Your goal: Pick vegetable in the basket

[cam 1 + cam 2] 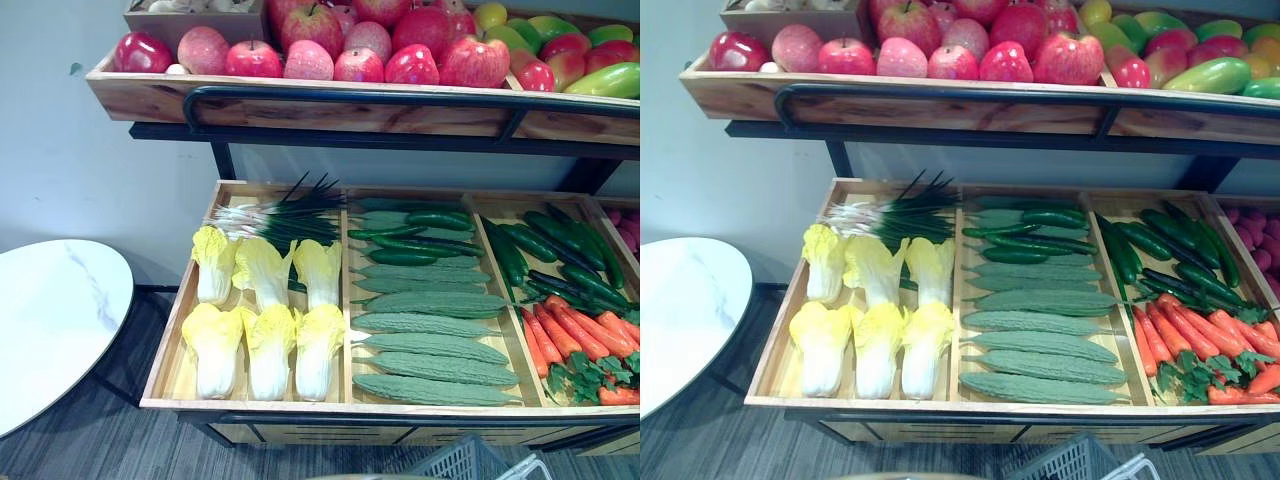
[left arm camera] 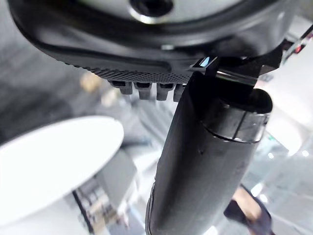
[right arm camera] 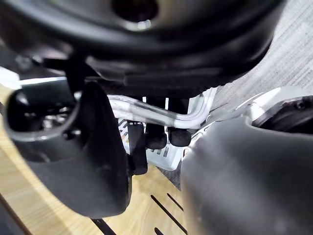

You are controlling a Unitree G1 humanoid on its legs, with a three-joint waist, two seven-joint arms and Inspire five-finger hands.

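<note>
While its left robot hand (image 2: 146,68) hangs slack, the right robot hand (image 3: 157,138) — curled — grips the basket handle (image 3: 146,113)

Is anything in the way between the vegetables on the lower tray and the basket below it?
Nothing visible covers the napa cabbages, bitter gourds or carrots. Between them and the basket lies just the tray's front rim; the apple shelf is higher up, at the back.

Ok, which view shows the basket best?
Right wrist view: the right hand curls round the wire handle of the basket, up close. Both eye views catch a corner of its mesh at the bottom edge.
</note>
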